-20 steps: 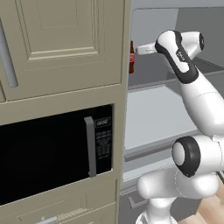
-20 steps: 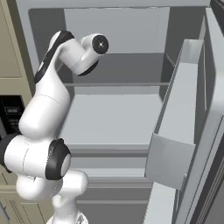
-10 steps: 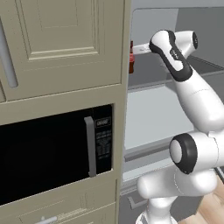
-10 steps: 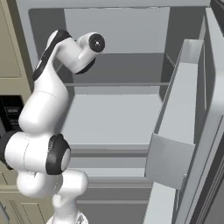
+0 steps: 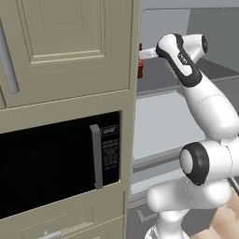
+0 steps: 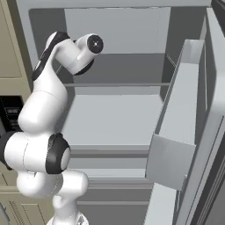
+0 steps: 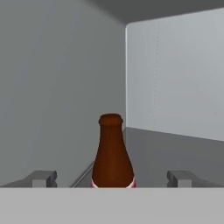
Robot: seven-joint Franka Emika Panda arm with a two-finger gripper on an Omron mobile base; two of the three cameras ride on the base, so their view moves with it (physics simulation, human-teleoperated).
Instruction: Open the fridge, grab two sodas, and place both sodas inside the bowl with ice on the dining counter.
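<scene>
The two-finger gripper (image 7: 112,178) stands spread wide and empty, its dark tips at the bottom left and right of the hand view with a dark brown glass soda bottle (image 7: 112,155) upright between them at bottom centre, untouched. The bottle sits on an upper shelf inside the open matte grey fridge (image 6: 118,112), near the back corner. Glass is probably stiff, smooth and breakable, moderately heavy; a hold on the wider body just below the shoulder seems safer than the narrow neck. The left base view shows a red-and-dark sliver of the bottle (image 5: 139,66) beside the beige cabinet (image 5: 65,51) at upper centre; the right base view shows the fridge's door shelf (image 6: 176,127).
</scene>
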